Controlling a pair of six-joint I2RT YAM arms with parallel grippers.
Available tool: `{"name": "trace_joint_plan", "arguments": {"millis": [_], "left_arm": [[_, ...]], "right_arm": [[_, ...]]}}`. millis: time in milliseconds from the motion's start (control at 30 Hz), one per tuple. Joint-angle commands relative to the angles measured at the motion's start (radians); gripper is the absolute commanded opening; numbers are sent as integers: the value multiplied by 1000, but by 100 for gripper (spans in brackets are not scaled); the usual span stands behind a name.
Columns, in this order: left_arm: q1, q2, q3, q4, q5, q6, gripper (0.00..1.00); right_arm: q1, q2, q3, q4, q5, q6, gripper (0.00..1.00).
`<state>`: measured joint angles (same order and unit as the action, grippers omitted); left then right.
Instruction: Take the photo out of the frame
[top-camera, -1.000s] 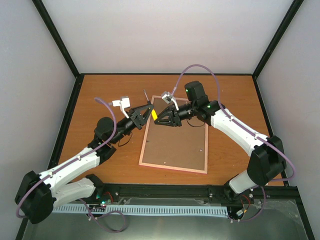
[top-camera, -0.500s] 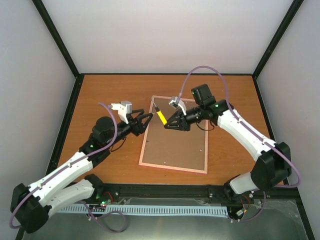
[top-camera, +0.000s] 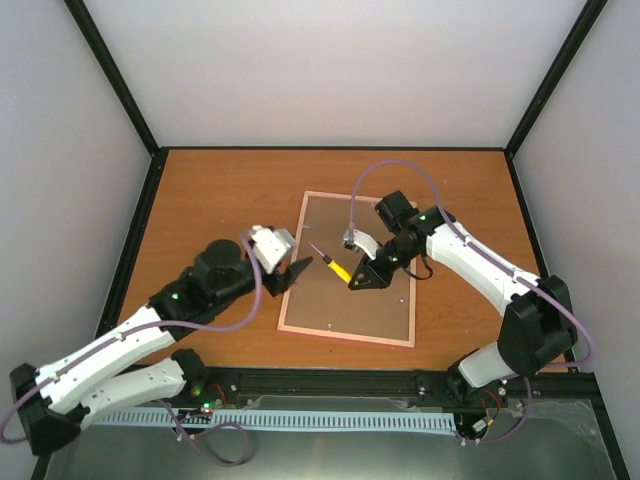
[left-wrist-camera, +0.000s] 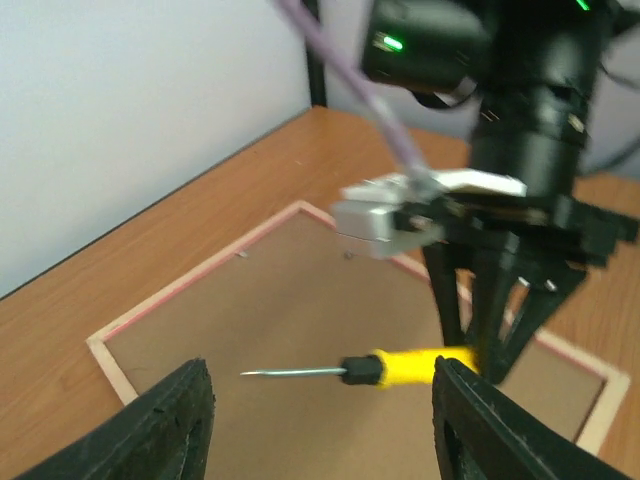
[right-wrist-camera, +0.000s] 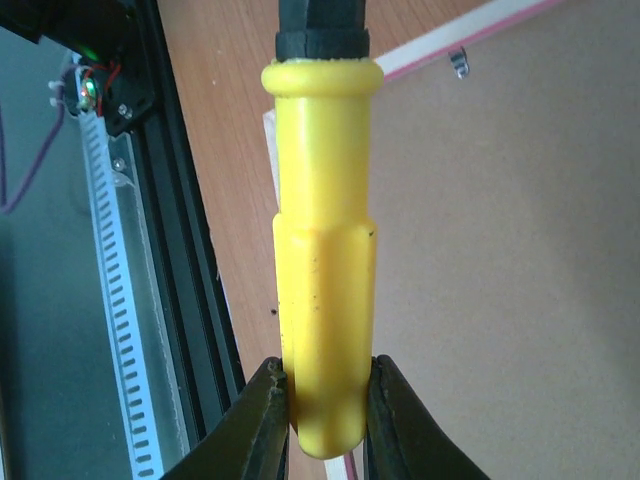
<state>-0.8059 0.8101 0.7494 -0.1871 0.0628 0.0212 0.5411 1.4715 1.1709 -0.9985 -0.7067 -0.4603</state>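
While both arms reach in over the wooden table (top-camera: 220, 190), we see the frame (top-camera: 345, 337) lying flat on it with its back up, directly beneath the right fingers and just ahead of and below the left ones. Its thin pink border runs around a plain brown backing board (top-camera: 335, 305) that fills it. We cannot see the photo from this side. The left gripper (top-camera: 289, 275) hangs over the border edge nearest to it, its two dark fingers (left-wrist-camera: 175, 425) spread wide with nothing gripped between them. The right gripper (top-camera: 353, 281) hangs over the board's middle, its fingers (right-wrist-camera: 258, 425) drawn narrow and pinching the butt end of a screwdriver (top-camera: 338, 268). From the right wrist view we see the yellow handle run straight out from between those fingers to a black collar. From the left wrist view the thin metal shaft points away from the right fingers and towards the left ones. It ends out ahead of them, in line with the gap between them and well clear of both. We cannot tell whether its tip touches the board or hangs just above it. Beyond the right fingers, a small metal tab (right-wrist-camera: 459, 63) sits on the board just inside the pink border.
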Motion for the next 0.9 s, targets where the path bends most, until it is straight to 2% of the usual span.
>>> {"name": "trace_joint_plan", "arguments": {"millis": [0, 133, 267, 467, 667, 867], "left_arm": [[-217, 105, 30, -71, -298, 259, 60], [-360, 246, 41, -62, -445, 379, 58], [-406, 296, 50, -45, -440, 464, 58], [-418, 350, 59, -48, -456, 564, 57], [-421, 379, 59, -30, -416, 619, 53], [-421, 449, 50, -1, -467, 653, 45]], "right_arm": [[8, 34, 37, -59, 42, -36, 3], [9, 53, 62, -100, 58, -63, 3], [10, 67, 80, -144, 75, -86, 3], [28, 66, 96, -203, 112, -124, 3], [55, 82, 111, -259, 135, -153, 3], [92, 92, 105, -281, 145, -158, 3]]}}
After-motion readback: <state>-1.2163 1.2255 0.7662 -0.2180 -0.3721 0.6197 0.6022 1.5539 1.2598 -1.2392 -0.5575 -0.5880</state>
